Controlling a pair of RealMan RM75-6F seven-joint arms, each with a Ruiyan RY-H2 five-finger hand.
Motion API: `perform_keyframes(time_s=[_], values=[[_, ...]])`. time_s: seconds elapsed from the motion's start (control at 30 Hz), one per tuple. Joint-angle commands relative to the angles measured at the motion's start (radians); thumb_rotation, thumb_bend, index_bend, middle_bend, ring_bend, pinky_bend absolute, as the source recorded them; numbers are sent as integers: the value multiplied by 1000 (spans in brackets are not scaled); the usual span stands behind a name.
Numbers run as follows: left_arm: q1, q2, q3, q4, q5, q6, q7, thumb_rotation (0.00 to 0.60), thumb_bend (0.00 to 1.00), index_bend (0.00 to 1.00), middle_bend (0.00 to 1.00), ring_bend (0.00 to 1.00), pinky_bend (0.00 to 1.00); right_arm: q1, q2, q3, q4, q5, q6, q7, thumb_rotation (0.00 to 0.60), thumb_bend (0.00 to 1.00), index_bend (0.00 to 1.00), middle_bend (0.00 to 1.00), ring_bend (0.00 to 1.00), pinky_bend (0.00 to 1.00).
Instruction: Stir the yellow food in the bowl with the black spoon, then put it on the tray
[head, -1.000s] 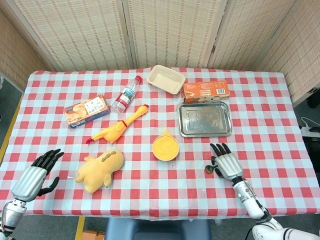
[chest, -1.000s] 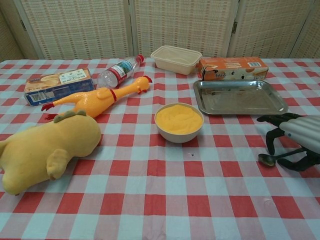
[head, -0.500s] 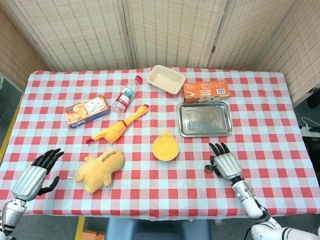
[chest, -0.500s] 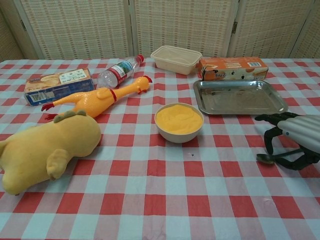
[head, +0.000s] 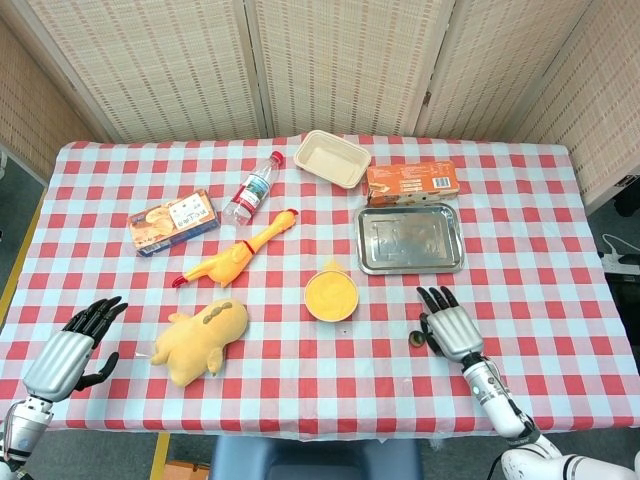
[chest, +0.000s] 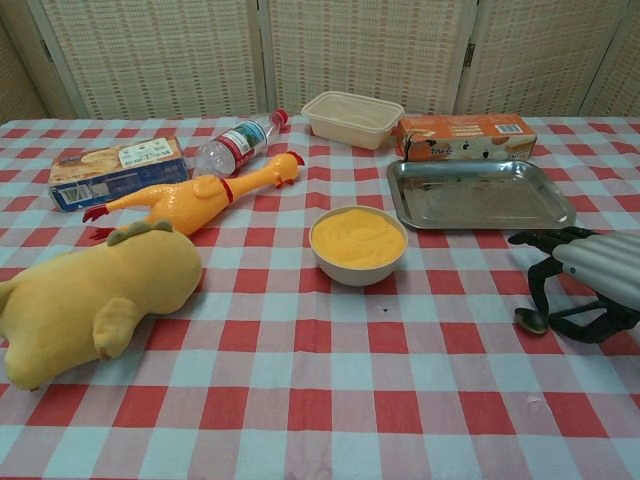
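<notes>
A white bowl of smooth yellow food stands mid-table. Behind it to the right lies the metal tray, with nothing in it. The black spoon lies on the cloth right of the bowl, its bowl end pointing left and its handle running under my right hand. That hand is down at the table, its index finger bent down to meet the thumb at the spoon's neck. My left hand rests at the near left table edge, holding nothing.
A yellow plush toy and a rubber chicken lie left of the bowl. Further back are a snack box, a water bottle, a beige container and an orange box behind the tray.
My right hand has crept slightly forward and left over the spoon handle. The spoon has barely shifted on the cloth. The left hand has not moved.
</notes>
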Motion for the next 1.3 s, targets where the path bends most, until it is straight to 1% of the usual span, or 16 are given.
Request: perform_keyframes(time_s=[0.03, 0.2, 0.4, 0.57, 0.7, 0.87, 1.03, 1.17, 1.3], values=[[0, 0, 1, 0, 1, 1, 0, 600, 480, 0, 0, 0, 157, -1, 1, 0, -3, 0, 5, -4, 600, 326, 574, 30, 0, 27], [0, 1, 1, -2, 3, 3, 1, 600, 481, 0, 0, 0, 157, -3, 4, 2, -8, 0, 12, -10, 600, 327, 604, 42, 0, 27], [-1, 2, 3, -2, 7, 1, -5, 600, 480, 0, 0, 0, 157, 2, 43, 35, -75, -7, 59, -28, 600, 326, 616, 54, 0, 27], [-5, 5, 4, -3, 12, -1, -20, 600, 480, 0, 0, 0, 157, 45, 82, 97, -190, 21, 61, -113, 600, 325, 610, 56, 0, 28], [-7, 8, 7, -1, 25, 3, -37, 600, 480, 0, 0, 0, 156, 108, 74, 158, -271, 91, 29, -224, 600, 326, 601, 57, 0, 28], [-14, 10, 16, 6, 45, 0, -58, 600, 480, 0, 0, 0, 157, 211, 0, 230, -306, 250, -6, -399, 600, 326, 590, 57, 0, 29], [-14, 14, 20, 13, 59, 13, -81, 600, 480, 0, 0, 0, 157, 305, -105, 274, -266, 378, 10, -522, 600, 325, 586, 57, 0, 29], [-16, 18, 26, 18, 68, 15, -101, 600, 480, 0, 0, 0, 157, 365, -186, 289, -203, 448, 27, -578, 600, 325, 583, 57, 0, 29], [-18, 22, 29, 22, 77, 20, -121, 600, 481, 0, 0, 0, 156, 412, -254, 289, -142, 493, 53, -628, 600, 325, 579, 57, 0, 28]])
